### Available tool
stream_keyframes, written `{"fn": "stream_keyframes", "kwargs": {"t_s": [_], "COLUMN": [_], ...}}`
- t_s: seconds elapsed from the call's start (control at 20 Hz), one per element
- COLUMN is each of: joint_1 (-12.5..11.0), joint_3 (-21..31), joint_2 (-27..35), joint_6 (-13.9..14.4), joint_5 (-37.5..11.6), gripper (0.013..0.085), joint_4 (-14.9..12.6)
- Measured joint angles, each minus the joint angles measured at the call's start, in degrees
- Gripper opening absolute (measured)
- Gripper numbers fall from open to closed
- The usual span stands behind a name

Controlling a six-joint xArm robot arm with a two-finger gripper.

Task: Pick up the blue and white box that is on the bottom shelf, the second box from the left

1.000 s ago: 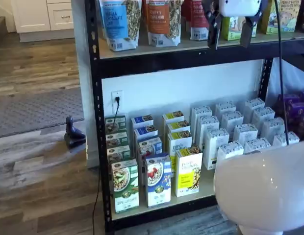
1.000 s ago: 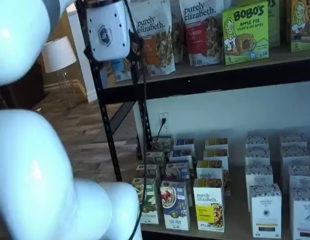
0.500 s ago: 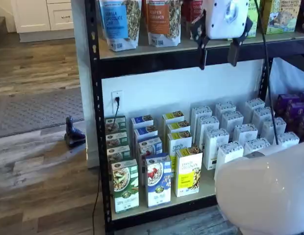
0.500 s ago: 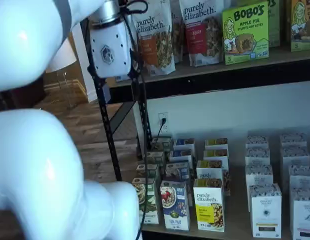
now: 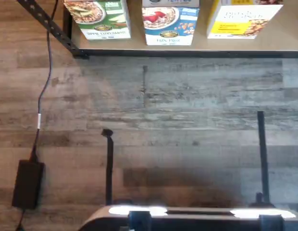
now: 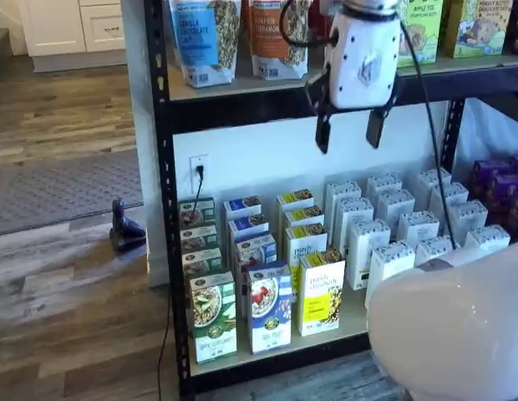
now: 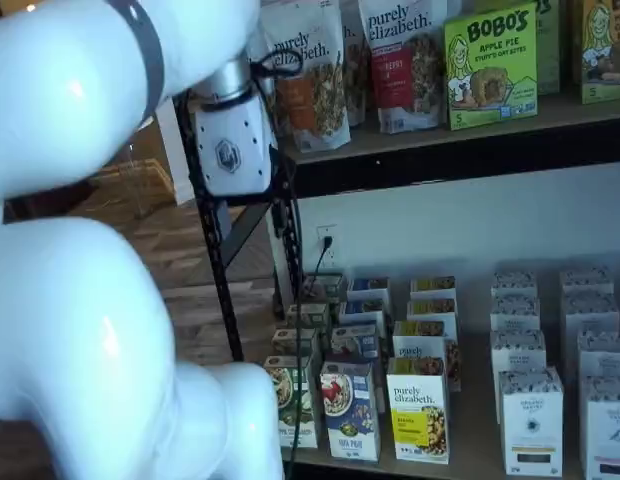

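Note:
The blue and white box stands upright at the front of the bottom shelf, between a green-and-white carton and a yellow-and-white carton. Further blue and white cartons stand in a row behind it. The box shows in both shelf views, and its lower front shows in the wrist view at the shelf's edge. My gripper hangs high above the cartons, in front of the upper shelf's beam, right of the box. Its two black fingers stand open with nothing between them.
Rows of white cartons fill the right of the bottom shelf. Granola bags stand on the board above. The white arm covers the lower right corner, and the arm hides the left. A black cable and power adapter lie on the wood floor.
The gripper has come down from the top edge to below the upper shelf's beam and shifted left. Its fingers stayed open. The cartons have not moved.

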Motion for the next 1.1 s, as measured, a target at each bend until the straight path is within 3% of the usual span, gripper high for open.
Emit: {"fn": "stream_keyframes", "kwargs": {"t_s": [0.3,0.65,1.1], "joint_1": [1.44,2.84,2.98], "joint_3": [5.36,13.63,20.56], "joint_2": [1.35,1.04,2.66], "joint_6": [1.26,2.62,2.31], "joint_5": [-5.12,-14.77,-24.59], "gripper": [0.0850,0.0850,0.0850], "joint_4": [-0.88,-1.91,-1.18]}}
